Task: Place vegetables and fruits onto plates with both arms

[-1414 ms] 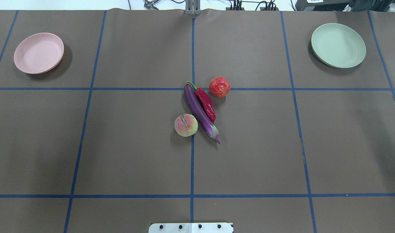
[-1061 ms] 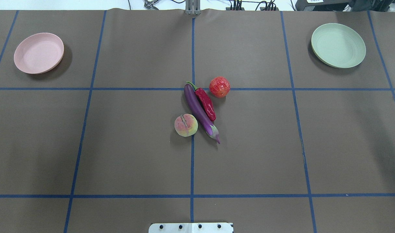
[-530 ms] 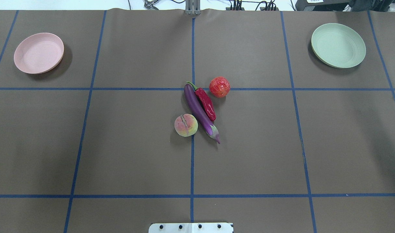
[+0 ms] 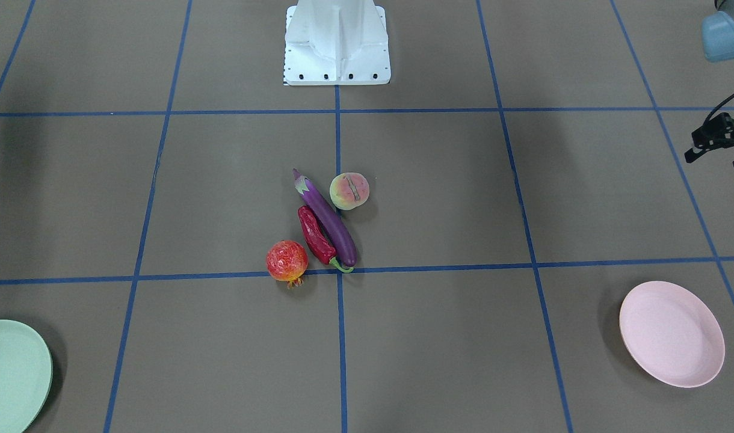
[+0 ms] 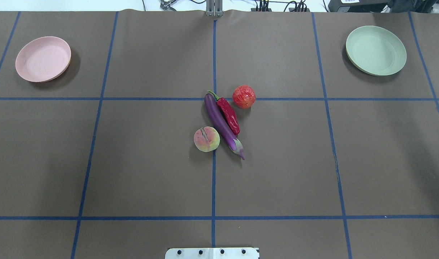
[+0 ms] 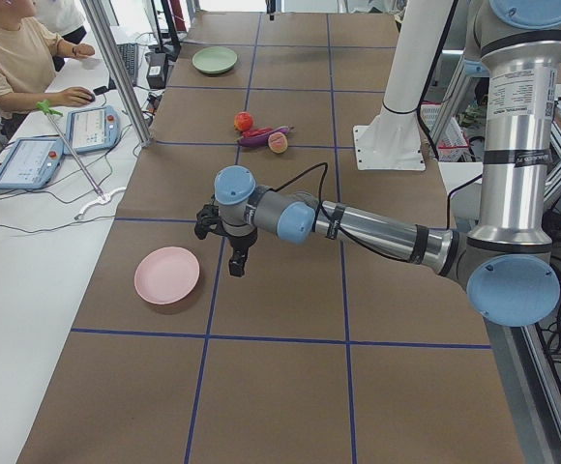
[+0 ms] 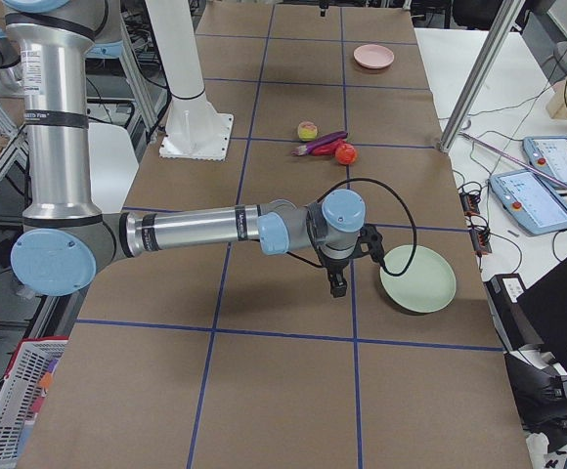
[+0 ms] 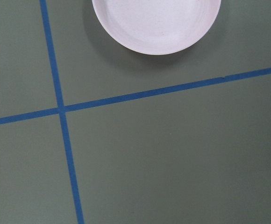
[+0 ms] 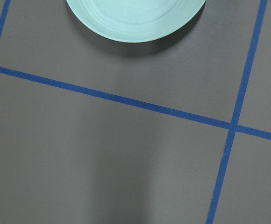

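Eggplant (image 5: 221,124) central on the bench (image 5: 133,162), diagonal, cap toward my base (image 5: 212,253), chili (image 5: 229,115) alongside, stem away, overhead misses both arms, side views catch left tool (image 6: 235,261) near pink plate (image 6: 167,275), right tool (image 7: 336,283) near green plate (image 7: 418,278), both released.

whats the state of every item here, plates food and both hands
pink plate: empty
green plate: empty
eggplant: lying on the table, unplated
chili: lying against the eggplant
pomegranate: on the table by the chili's stem
peach: on the table by the eggplant's cap
left hand: empty, above the table near the pink plate; open
right hand: empty, near the green plate; open
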Motion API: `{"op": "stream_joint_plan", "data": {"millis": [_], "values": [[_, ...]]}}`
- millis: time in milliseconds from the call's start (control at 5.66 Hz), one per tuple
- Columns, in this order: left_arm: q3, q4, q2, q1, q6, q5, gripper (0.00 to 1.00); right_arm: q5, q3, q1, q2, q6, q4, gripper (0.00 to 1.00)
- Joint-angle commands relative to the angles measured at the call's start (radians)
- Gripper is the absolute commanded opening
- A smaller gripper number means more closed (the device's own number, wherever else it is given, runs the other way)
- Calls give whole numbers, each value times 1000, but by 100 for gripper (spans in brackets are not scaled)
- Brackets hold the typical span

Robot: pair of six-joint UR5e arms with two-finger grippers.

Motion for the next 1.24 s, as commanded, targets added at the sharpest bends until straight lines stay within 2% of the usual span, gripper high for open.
{"op": "stream_joint_plan", "data": {"millis": [0, 177, 354, 530, 707, 884, 1061], "values": [[-5, -25, -116, 128, -326, 2, 100, 0, -5, -11, 6, 4, 6, 100], [4, -22, -226, 226, -515, 15, 100, 1, -6, -12, 6, 4, 6, 100], [18, -18, -330, 324, -671, 75, 100, 0, -5, -17, 8, 6, 6, 100], [77, -16, -456, 406, -801, 122, 100, 1, -3, -20, 9, 16, 8, 100], [202, -15, -630, 500, -882, 196, 100, 1, 0, -26, 9, 39, 22, 100], [307, -15, -743, 559, -888, 271, 100, 1, -3, -38, 9, 74, 51, 100], [407, -22, -821, 566, -873, 275, 100, 1, -5, -41, 9, 93, 71, 100]]}}
